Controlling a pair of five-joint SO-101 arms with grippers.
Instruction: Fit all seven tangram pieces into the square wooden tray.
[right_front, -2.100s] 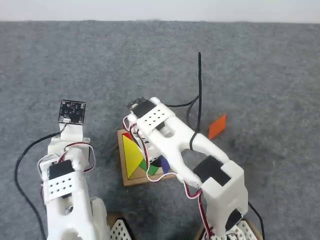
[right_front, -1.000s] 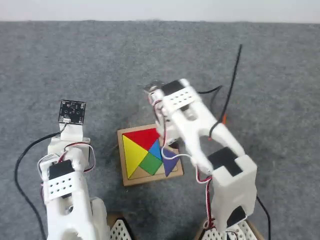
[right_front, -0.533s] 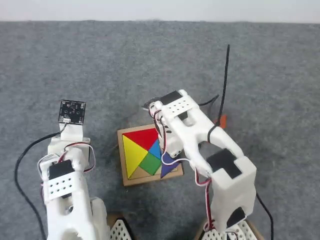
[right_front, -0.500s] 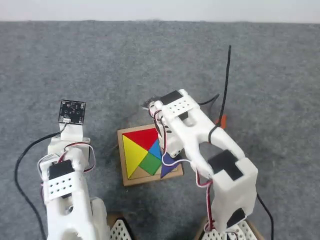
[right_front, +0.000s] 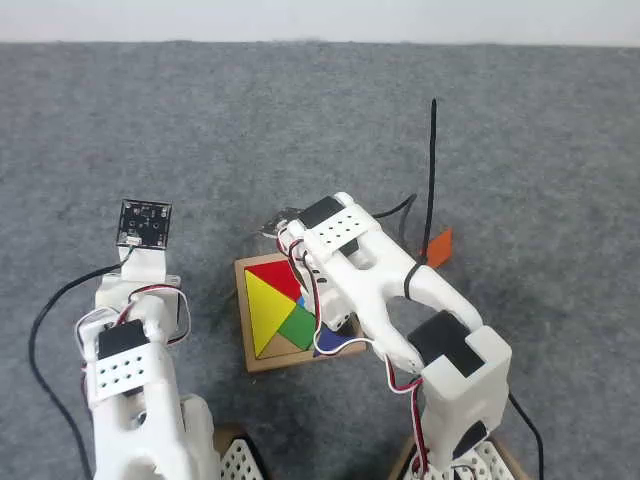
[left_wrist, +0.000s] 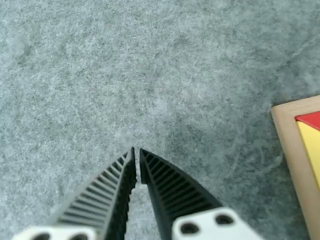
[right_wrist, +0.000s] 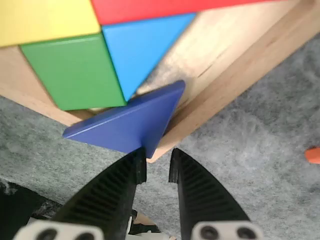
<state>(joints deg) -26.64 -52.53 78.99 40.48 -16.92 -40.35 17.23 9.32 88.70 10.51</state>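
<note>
Right gripper (right_wrist: 157, 154): jaws narrowly parted with nothing between them, tips just outside the rim of the square wooden tray (right_wrist: 240, 75). Dark blue triangle (right_wrist: 130, 125) lies tilted, propped on that rim, one corner touching a fingertip (right_wrist: 137, 162). Red piece (right_wrist: 175, 7), yellow piece (right_wrist: 45, 20), green piece (right_wrist: 70, 70) and light blue piece (right_wrist: 140, 50) sit flat inside. Orange piece (right_front: 436, 248) lies on the carpet (right_front: 500, 120), well apart from the tray. Left gripper (left_wrist: 136, 152): closed, empty, over carpet near the tray

I log red triangle (right_front: 275, 275), yellow triangle (right_front: 262, 315), green piece (right_front: 298, 325) and light-blue triangle (right_wrist: 140, 47) flat in wooden tray (right_front: 241, 310); dark-blue triangle (right_wrist: 130, 122) tilted over its rim; orange piece (right_front: 434, 247) well apart on worktop (right_front: 150, 120).
</note>
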